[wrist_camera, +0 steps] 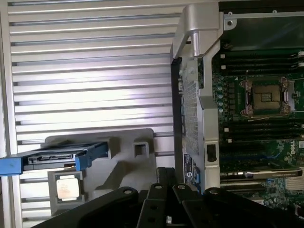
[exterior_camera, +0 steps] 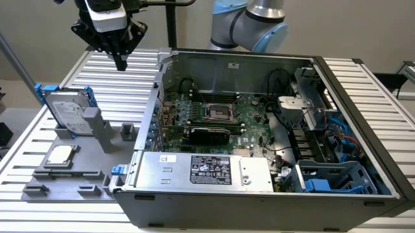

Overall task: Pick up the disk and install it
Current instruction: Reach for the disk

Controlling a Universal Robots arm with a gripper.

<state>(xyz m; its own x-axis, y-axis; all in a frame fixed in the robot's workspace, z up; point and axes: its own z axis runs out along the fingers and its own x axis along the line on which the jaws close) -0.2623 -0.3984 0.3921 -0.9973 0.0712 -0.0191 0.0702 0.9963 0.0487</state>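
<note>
- Hovering over the ribbed table [exterior_camera: 123, 77], the gripper [exterior_camera: 120, 63] has its fingers drawn together to a point and carries nothing.
- It hangs just beyond the far-left corner of the open computer case [exterior_camera: 259, 213], on the exterior view's left, well apart from the disk [exterior_camera: 70, 111] and higher and farther back than it.
- The step in hand looks like the approach for the pick-up: the disk is not yet touched and nothing has gone into the case.
- Taking hold would, as I judge it, call for the fingers to part, for the tool to come nearer and lower over the disk's upper edge, and for the jaws to line up across its thin dimension.
- The disk stands on end in a grey holder [exterior_camera: 65, 179] left of the case, leaning back a little.
- Its long axis runs roughly upright, with the blue rails [exterior_camera: 39, 92] down both long sides.
- The labelled face looks toward the near side; from the wrist camera the disk [wrist_camera: 57, 159] shows edge-on, with what seems to be the connector end uppermost.
- A small square chip [exterior_camera: 60, 154] lies flat in the same holder, just nearer than the disk.
</note>
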